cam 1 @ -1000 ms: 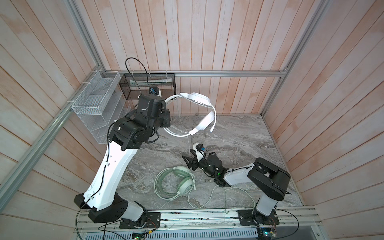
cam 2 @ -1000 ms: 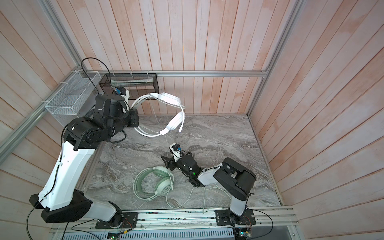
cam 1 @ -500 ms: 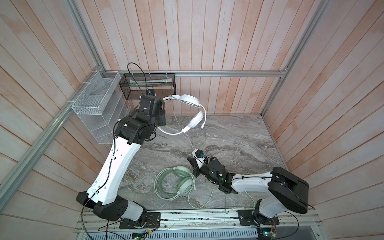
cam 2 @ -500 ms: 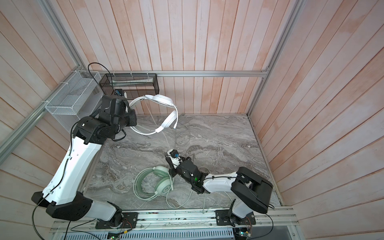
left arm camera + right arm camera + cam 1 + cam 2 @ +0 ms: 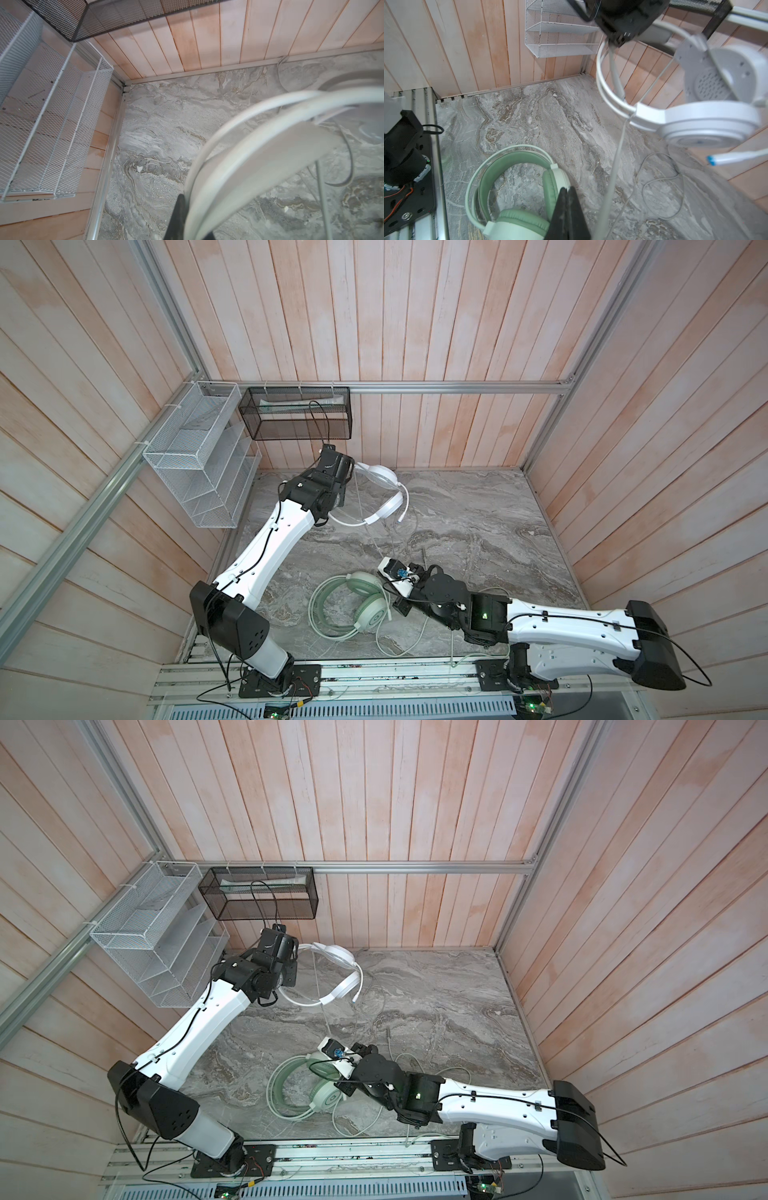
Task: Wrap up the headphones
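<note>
White headphones (image 5: 379, 476) hang above the surface (image 5: 457, 510), clamped in the left tool (image 5: 193, 224); the right tool (image 5: 568, 209) is closed, beside their cable (image 5: 614, 162).

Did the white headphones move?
Yes. The white headphones have come down in the view. They were level with the black basket and are now below it.
</note>
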Controlling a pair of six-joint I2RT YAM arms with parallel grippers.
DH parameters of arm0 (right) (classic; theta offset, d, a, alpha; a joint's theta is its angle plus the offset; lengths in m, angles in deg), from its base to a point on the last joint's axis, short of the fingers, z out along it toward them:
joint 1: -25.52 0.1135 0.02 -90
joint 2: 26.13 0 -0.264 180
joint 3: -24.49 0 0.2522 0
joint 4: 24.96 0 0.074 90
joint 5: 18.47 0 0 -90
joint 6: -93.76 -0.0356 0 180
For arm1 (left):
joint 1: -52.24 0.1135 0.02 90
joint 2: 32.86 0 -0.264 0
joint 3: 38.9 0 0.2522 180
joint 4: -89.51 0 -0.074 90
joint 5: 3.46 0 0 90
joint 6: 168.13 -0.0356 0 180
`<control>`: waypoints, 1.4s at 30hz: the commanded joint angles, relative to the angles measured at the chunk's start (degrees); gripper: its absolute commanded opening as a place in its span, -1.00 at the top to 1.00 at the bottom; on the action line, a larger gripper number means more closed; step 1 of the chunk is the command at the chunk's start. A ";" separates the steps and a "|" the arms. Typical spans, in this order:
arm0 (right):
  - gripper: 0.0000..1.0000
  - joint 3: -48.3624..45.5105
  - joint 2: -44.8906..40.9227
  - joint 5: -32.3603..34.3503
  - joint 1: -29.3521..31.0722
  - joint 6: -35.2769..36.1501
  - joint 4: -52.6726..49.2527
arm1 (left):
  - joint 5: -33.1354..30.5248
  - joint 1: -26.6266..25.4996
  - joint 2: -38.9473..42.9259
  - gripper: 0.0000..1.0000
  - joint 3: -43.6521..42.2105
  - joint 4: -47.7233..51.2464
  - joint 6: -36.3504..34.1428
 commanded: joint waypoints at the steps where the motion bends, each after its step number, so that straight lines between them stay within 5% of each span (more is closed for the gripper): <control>1: 1.00 5.78 1.42 5.26 0.79 7.21 -10.82 | -1.46 -0.75 2.18 1.00 -4.44 -9.91 0.68; 13: 1.00 19.79 12.37 16.65 -1.32 21.97 -12.75 | 6.53 -4.16 11.27 1.00 -24.08 -15.99 3.28; 23: 1.00 21.78 16.17 20.08 -2.78 27.53 -7.83 | 12.99 -6.67 16.27 1.00 -30.45 -16.60 3.82; 33: 0.71 18.70 16.66 26.62 -6.89 33.81 4.24 | 14.38 -7.08 19.59 1.00 -35.05 -17.49 4.73; 42: 0.73 19.72 15.29 25.43 -6.34 31.09 4.93 | 13.30 -7.07 20.82 1.00 -37.29 -19.27 4.90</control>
